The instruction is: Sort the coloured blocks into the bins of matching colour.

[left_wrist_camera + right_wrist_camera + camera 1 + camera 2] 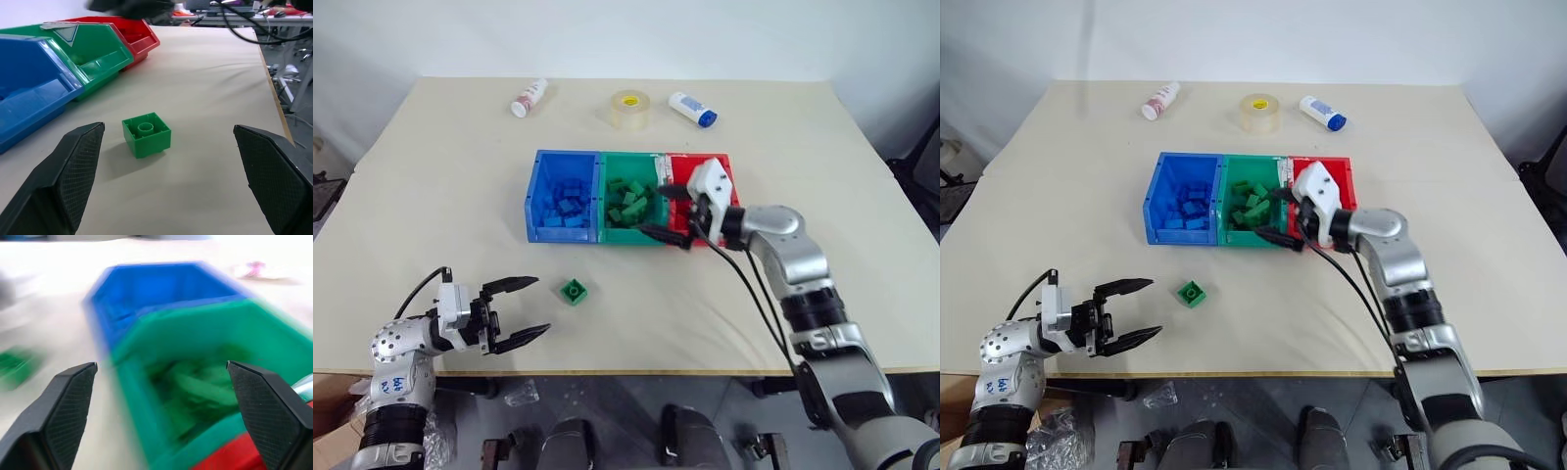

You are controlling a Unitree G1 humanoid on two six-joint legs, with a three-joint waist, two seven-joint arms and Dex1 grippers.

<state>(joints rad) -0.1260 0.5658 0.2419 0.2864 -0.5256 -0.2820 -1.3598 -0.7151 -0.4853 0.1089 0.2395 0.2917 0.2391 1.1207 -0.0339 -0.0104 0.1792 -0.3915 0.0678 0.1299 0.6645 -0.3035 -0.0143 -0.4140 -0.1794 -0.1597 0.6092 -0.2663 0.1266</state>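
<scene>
Three joined bins stand mid-table: blue bin [537, 201], green bin [607, 232], red bin [725, 168]. Blue blocks [566, 203] fill the blue one and several green blocks [629, 202] lie in the green one. A single small green block [573, 291] rests on the table in front of the bins, also in the left wrist view [146, 134]. My left gripper [524, 307] is open, level with the table, just left of that block. Over the green and red bins my right gripper [659, 210] hovers open and empty, pointing left.
A roll of clear tape [630, 108], a white bottle with a red label [529, 98] and a white bottle with a blue cap [692, 109] lie at the far side of the table. The table's front edge [636, 372] runs just below the left gripper.
</scene>
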